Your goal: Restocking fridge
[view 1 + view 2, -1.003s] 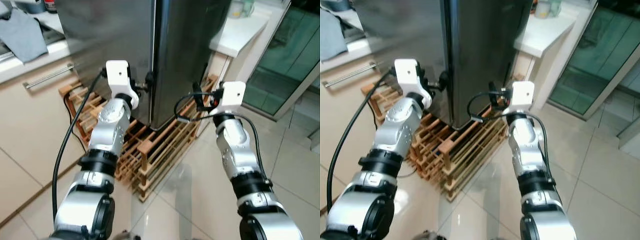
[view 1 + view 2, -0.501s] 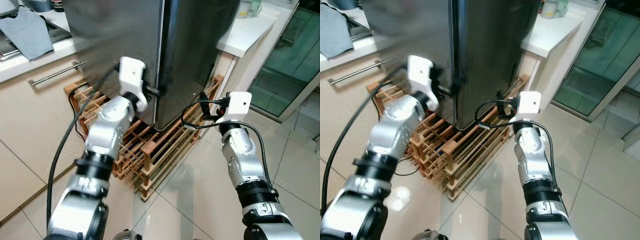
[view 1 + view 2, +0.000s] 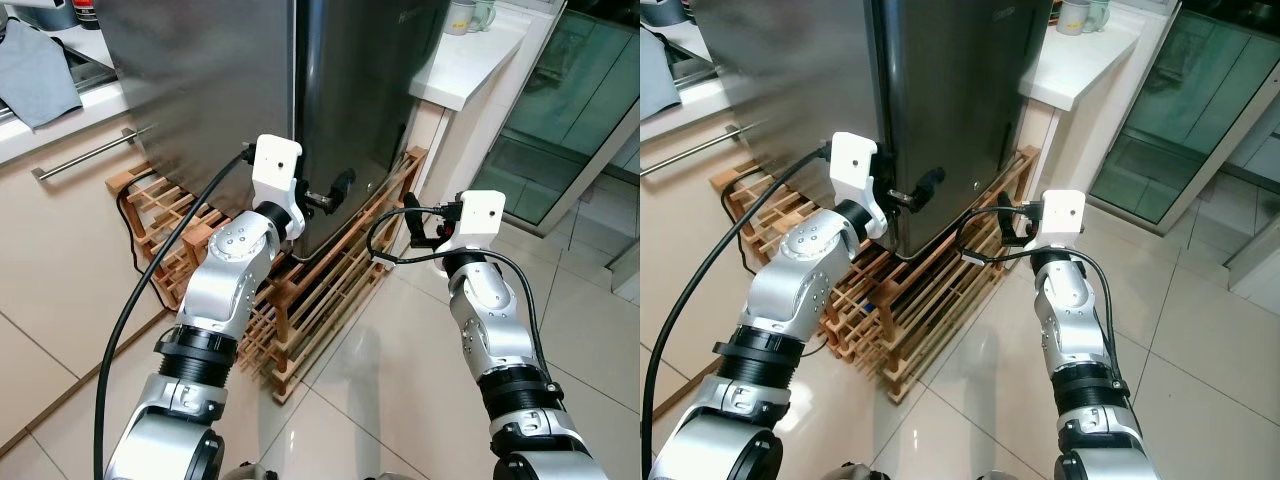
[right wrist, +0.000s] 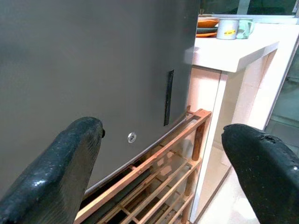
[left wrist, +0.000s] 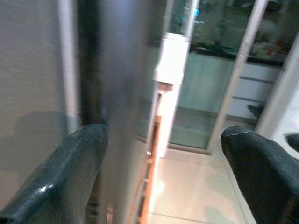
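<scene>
At the bottom corner of the fridge, left hand sits just beside the vertical seam where door face meets side panel, fingers spread wide, nothing between them; left wrist view shows the dark door edge next to one fingertip. Right hand hovers near the fridge's door front above the wooden rack, also wide and empty; its wrist view looks at bare steel with a small dark slot and a screw. Fridge stands upright on top of the rack, raised off the floor, between the cabinet run with the bar handle and the white worktop carrying mugs. Door looks closed. Handling guess: steel skin is smooth and slippery, panel rigid, door heavy and probably held by a magnetic seal, so pinching the flat face will slip. Best hold is hooking a finger behind the door's edge at the seam; no handle is visible at this height. No stock items in sight yet.
</scene>
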Robot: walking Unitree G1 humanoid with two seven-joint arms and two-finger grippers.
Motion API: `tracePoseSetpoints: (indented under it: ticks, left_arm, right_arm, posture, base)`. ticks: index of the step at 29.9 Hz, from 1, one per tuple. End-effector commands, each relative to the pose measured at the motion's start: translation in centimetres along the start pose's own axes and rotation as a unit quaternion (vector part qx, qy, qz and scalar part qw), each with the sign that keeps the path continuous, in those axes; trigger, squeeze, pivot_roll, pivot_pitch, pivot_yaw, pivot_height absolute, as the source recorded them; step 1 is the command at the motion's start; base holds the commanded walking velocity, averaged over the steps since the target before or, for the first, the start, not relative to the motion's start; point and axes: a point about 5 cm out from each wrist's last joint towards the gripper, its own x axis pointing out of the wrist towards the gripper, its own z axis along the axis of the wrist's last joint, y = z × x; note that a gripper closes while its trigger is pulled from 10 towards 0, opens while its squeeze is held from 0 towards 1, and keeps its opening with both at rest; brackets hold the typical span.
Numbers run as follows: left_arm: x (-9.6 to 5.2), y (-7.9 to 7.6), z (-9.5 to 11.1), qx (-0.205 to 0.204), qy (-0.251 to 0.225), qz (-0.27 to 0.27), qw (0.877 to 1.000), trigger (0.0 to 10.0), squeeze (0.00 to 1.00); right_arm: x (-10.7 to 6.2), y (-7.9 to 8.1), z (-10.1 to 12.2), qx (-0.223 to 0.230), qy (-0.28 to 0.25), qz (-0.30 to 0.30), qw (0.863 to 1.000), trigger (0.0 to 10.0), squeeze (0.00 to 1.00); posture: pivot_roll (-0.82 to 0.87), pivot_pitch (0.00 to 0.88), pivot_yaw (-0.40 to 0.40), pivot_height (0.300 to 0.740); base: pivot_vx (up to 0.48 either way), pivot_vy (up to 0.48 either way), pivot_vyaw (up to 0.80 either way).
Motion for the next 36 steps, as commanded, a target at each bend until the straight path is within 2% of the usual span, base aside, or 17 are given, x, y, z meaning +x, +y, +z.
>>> tracePoseSetpoints:
  ticks: [1,4,7,8,9,14,18,19,23,25,26,27,33,36]
  left_arm:
    - [0.0,1.3,1.5,0.006,-0.026,0.044,0.999,10.0,0.0]
    - [-0.3,1.7,1.9,0.01,-0.033,0.057,0.998,10.0,0.0]
    - [-0.8,1.7,2.7,0.034,-0.049,0.057,0.997,10.0,0.0]
    - [-0.8,0.9,2.6,0.033,-0.045,0.039,0.998,10.0,0.0]
    - [-0.8,0.9,2.6,0.033,-0.045,0.039,0.998,10.0,0.0]
    - [-0.1,-0.6,2.6,0.008,-0.054,0.018,0.998,10.0,0.0]
    - [0.0,-0.8,2.8,0.005,-0.056,0.014,0.998,10.0,0.0]
    - [0.2,-0.9,2.8,0.003,-0.056,0.011,0.998,10.0,0.0]
    - [0.6,-0.9,2.6,0.003,-0.054,0.014,0.998,10.0,0.0]
    - [1.1,-0.1,2.5,0.005,-0.053,0.054,0.997,10.0,0.0]
    - [1.1,-0.1,2.5,0.005,-0.053,0.054,0.997,10.0,0.0]
    - [1.3,1.0,2.6,0.004,-0.053,0.102,0.993,10.0,0.0]
    - [1.0,2.2,2.6,0.002,-0.054,0.144,0.988,10.0,0.0]
    - [0.9,2.3,2.4,-0.004,-0.054,0.145,0.988,10.0,0.0]
  right_arm:
    - [0.1,0.0,0.4,-0.002,-0.003,0.0,1.0,10.0,0.28]
    - [0.0,0.0,0.3,-0.003,-0.003,0.001,1.0,10.0,0.28]
    - [-0.2,-0.2,0.1,-0.004,0.0,0.001,1.0,10.0,0.28]
    - [-0.3,-0.3,0.0,-0.006,0.003,0.001,1.0,10.0,0.28]
    - [-0.3,-0.3,0.0,-0.006,0.003,0.001,1.0,10.0,0.28]
    - [-0.3,-0.1,0.3,-0.005,-0.001,0.011,1.0,10.0,0.28]
    - [-0.4,0.1,0.5,-0.009,-0.006,0.027,1.0,10.0,0.28]
    - [-0.5,0.3,0.7,-0.017,-0.011,0.048,0.999,10.0,0.28]
    - [-0.5,0.0,0.9,-0.019,-0.012,0.049,0.999,10.0,0.28]
    - [-0.4,-0.1,0.9,-0.02,-0.011,0.048,0.999,10.0,0.28]
    - [-0.4,-0.1,0.9,-0.02,-0.011,0.048,0.999,10.0,0.28]
    - [-0.5,-0.1,0.9,-0.02,-0.009,0.049,0.999,10.0,0.28]
    - [-0.9,0.3,0.4,-0.017,0.0,0.058,0.998,10.0,0.28]
    - [-1.1,0.4,0.2,-0.016,0.004,0.061,0.998,10.0,0.29]
  posture:
    - [-0.05,0.0,-0.019,0.74]
    - [-0.05,0.0,-0.019,0.74]
    - [-0.05,0.0,-0.023,0.74]
    - [-0.05,0.0,-0.027,0.74]
    - [-0.05,0.0,-0.027,0.74]
    - [-0.05,0.0,-0.027,0.74]
    - [-0.06,0.0,-0.027,0.74]
    - [-0.06,0.0,-0.024,0.74]
    - [-0.07,0.0,-0.025,0.74]
    - [-0.07,0.0,-0.021,0.74]
    - [-0.07,0.0,-0.021,0.74]
    - [-0.08,0.0,-0.019,0.74]
    - [-0.08,0.0,-0.023,0.74]
    - [-0.08,0.0,-0.026,0.74]
  base:
    - [0.0,0.0,0.0]
    - [0.0,0.0,0.0]
    - [0.0,0.0,0.0]
    - [0.0,0.0,0.0]
    - [0.0,0.0,0.0]
    - [0.0,0.0,0.0]
    - [0.0,0.0,0.0]
    - [0.0,0.0,0.0]
    - [0.0,0.0,0.0]
    - [0.0,0.0,0.0]
    - [0.0,0.0,0.0]
    - [0.0,0.0,0.0]
    - [0.0,0.0,0.0]
    - [0.0,0.0,0.0]
